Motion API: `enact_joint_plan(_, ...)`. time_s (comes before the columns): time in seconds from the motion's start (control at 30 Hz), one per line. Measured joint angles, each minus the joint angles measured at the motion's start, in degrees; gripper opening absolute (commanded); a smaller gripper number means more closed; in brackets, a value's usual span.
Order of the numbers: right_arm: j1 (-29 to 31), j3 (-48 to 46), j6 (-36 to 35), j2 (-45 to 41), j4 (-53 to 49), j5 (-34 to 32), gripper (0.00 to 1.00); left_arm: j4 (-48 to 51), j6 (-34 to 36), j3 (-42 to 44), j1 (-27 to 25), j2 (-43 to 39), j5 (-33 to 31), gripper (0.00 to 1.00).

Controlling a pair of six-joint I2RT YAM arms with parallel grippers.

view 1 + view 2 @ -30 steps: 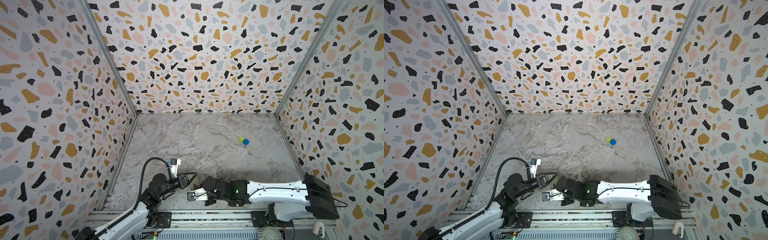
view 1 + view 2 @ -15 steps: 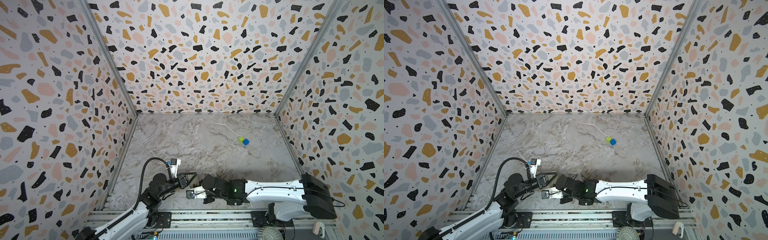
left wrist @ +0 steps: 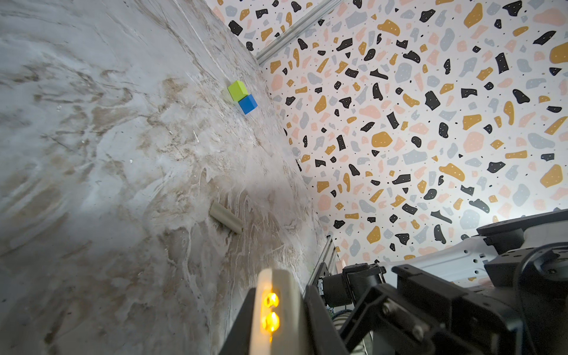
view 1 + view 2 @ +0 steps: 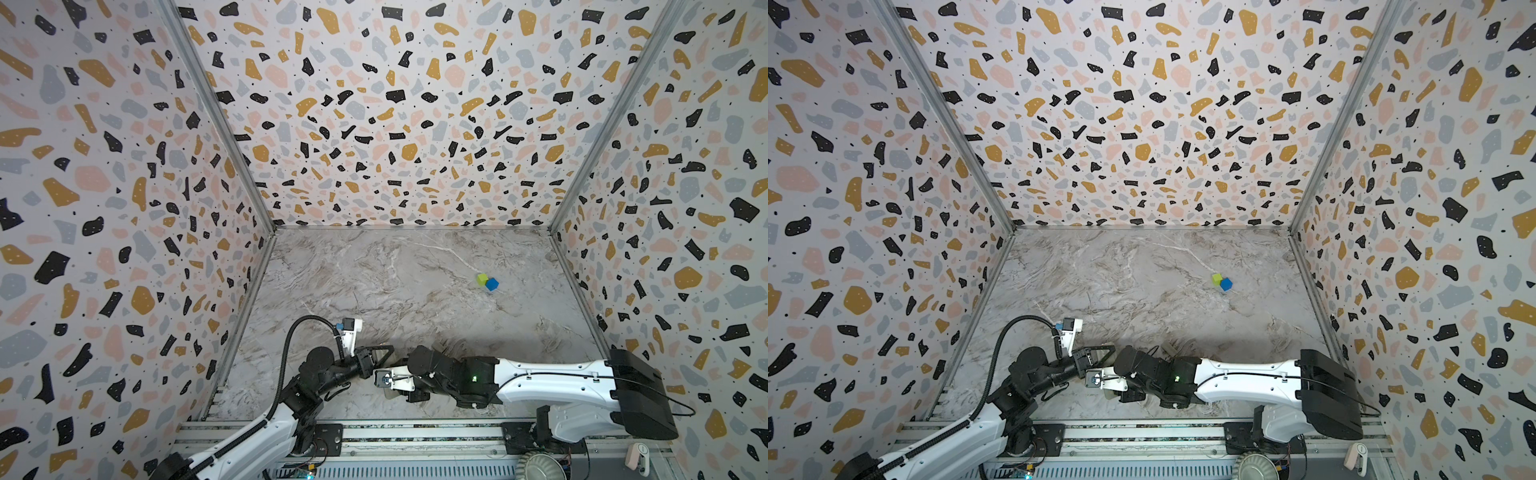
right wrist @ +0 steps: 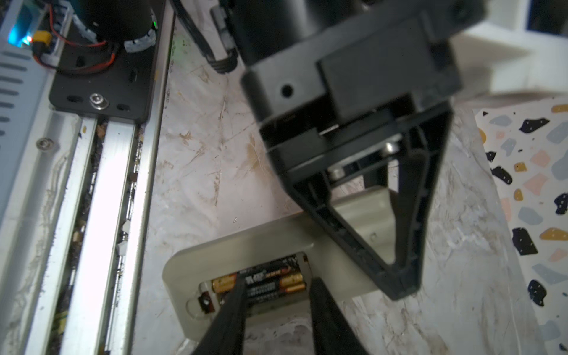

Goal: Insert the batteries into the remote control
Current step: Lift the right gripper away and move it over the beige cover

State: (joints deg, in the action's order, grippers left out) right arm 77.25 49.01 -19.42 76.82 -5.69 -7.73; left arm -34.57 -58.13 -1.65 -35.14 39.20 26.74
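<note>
Remote ctrl [image 5: 246,246]: back up, bay open | 2 batts [image 5: 276,278] inside | L fingers [image 5: 338,229] pinch it | R fingers [image 5: 230,319] spread

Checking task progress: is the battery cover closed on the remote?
No, in the right wrist view the remote has its back open, with two batteries lying exposed inside.

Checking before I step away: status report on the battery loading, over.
Left hand shut on remote control. Right hand open just over it. Both batteries sit inside. Pale cover piece lying apart on table.
</note>
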Motion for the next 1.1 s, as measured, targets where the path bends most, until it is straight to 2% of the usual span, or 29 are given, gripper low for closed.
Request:
enact_joint_plan(0.17, 0.0, -3.7, 7.0, -9.6, -1.5, -1.1, 0.61, -0.6, 0.1, 0.0, 0.0, 1.4, -1.4, 0.00)
enact_joint_plan(0.3, -1.4, -4.4, 12.3, -12.5, -4.2, -2.9, 0.66, -0.6, 0.3, 0.0, 0.0, 2.6, -2.2, 0.00)
enact_joint_plan(0.4, -5.0, -4.3, 16.0, -11.9, -7.0, -3.2, 0.68, -0.6, 0.6, 0.0, 0.0, 2.6, -2.6, 0.00)
enact_joint_plan(0.67, -18.9, -4.3, 24.7, -6.7, -14.8, -0.7, 0.72, -0.6, 2.1, 0.0, -0.1, 2.7, -3.6, 0.00)
enact_joint_plan(0.87, -22.3, -5.4, 29.8, -6.4, -15.7, 1.7, 0.76, -0.7, 3.4, -0.3, -0.1, 4.1, -3.9, 0.00)
enact_joint_plan(1.1, -23.2, -7.3, 33.5, -4.2, -15.7, 2.0, 0.82, -0.9, 4.8, -1.4, -0.2, 6.0, -4.6, 0.00)
